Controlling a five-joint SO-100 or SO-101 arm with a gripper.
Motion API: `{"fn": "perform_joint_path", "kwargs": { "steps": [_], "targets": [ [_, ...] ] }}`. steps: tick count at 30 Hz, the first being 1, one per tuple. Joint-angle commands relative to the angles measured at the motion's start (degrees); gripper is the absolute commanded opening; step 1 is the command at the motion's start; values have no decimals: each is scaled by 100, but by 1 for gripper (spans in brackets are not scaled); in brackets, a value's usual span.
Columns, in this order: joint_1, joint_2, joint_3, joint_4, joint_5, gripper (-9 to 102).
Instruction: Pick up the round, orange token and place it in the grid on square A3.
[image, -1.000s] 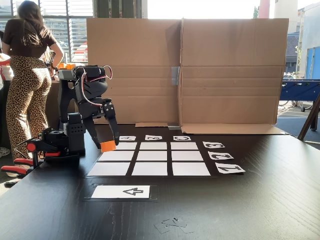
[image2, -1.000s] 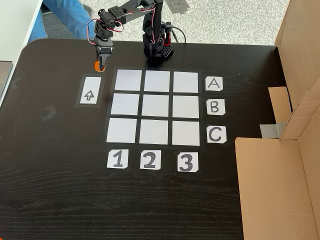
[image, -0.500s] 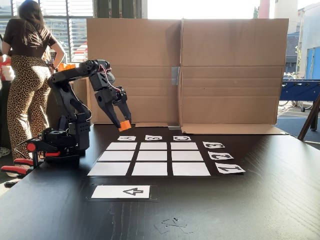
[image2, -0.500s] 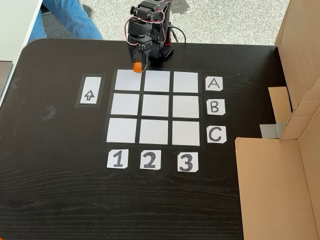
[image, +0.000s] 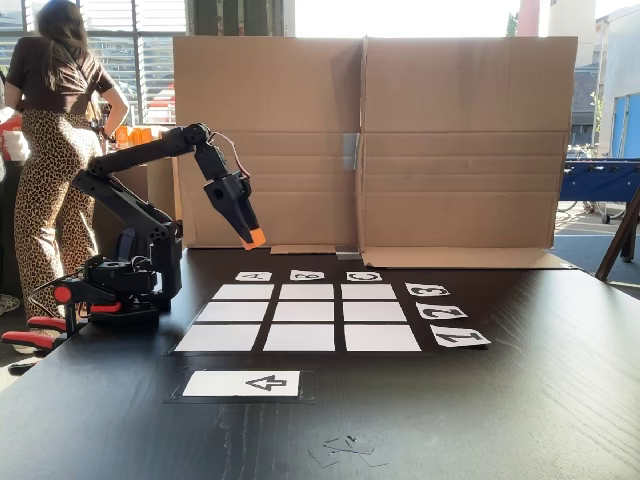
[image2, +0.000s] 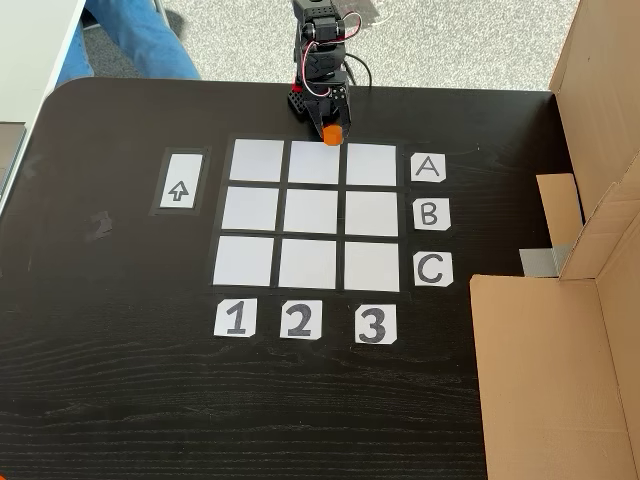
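Your gripper (image: 252, 238) was pinched on the token (image: 256, 239), the orange cylinder caught at the fingertips and lifted clear of the table (image: 520, 400). In the low fixed view the arm (image: 140, 165) reached from its base at left of frame, tips angled down and to the right, hanging above the far edge of the grid (image: 306, 317). In the high fixed view the token (image2: 332, 133) sat at upper centre of frame, over the top border of the grid (image2: 314, 214) near the gap between the middle and right-hand columns. Square A3 (image2: 373, 164), beside the A label (image2: 428, 168), was bare white paper. The arrow card (image2: 180, 181) lay left of the grid. A cardboard screen (image: 370, 140) stood behind.
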Motion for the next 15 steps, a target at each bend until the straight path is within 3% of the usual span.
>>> {"fn": "perform_joint_path", "kwargs": {
  "steps": [1,7,15],
  "targets": [
    [-580,62,220,9,53,-1],
    [-1292,-62,668,-158,114,-1],
    [-1477,-483,958,-765,229,-1]
  ]
}}
